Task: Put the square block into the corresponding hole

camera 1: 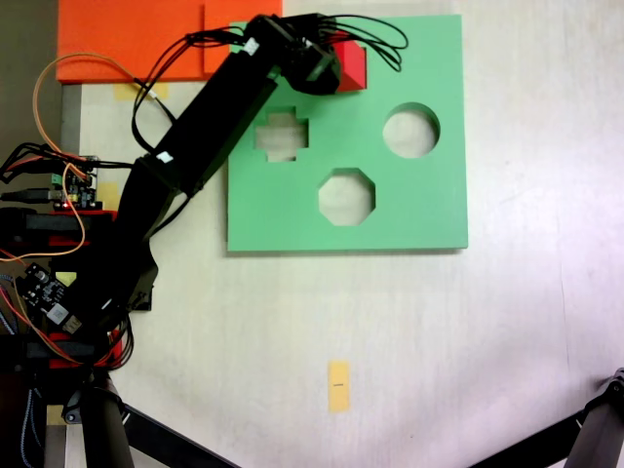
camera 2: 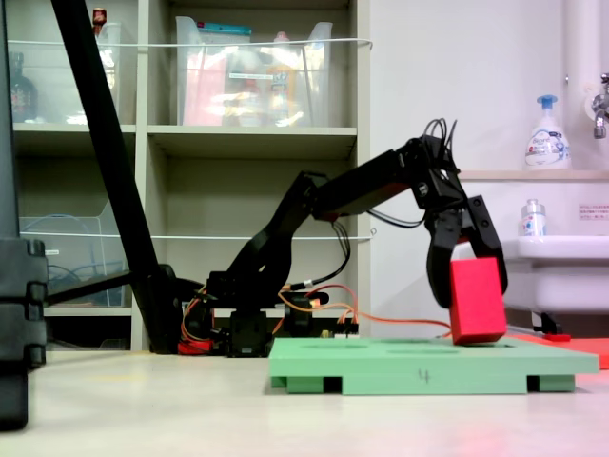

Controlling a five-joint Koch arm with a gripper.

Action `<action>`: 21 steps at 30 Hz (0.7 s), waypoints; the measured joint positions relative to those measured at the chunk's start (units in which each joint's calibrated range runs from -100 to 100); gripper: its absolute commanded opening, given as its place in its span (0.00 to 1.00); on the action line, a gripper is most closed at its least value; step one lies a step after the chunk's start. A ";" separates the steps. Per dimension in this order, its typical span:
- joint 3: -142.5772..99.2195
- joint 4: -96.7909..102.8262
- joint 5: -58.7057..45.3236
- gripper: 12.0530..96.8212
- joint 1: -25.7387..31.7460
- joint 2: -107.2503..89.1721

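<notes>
My gripper [camera 1: 345, 66] is shut on the red square block [camera 1: 353, 68] at the far edge of the green foam board [camera 1: 419, 210]. From the side, the gripper [camera 2: 472, 286] points down with one finger on each side of the block [camera 2: 476, 303]. The block is tilted, and its lower edge is level with the top of the board [camera 2: 419, 367]. The square hole is hidden under the arm and block. The cross-shaped cutout [camera 1: 281, 135], round cutout [camera 1: 410, 130] and octagonal cutout [camera 1: 346, 196] lie open.
Flat orange foam slabs [camera 1: 127, 39] lie beyond the board's far left corner. Circuit boards and wires [camera 1: 76, 185] sit by the arm's base. A yellow tape mark [camera 1: 338, 386] is on the table. Stand legs [camera 1: 595, 429] enter at the bottom.
</notes>
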 measured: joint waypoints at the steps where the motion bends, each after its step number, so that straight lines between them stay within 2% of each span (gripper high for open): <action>1: 0.20 0.00 0.00 0.14 0.00 0.00; 21: 0.10 3.13 1.12 0.17 0.59 1.92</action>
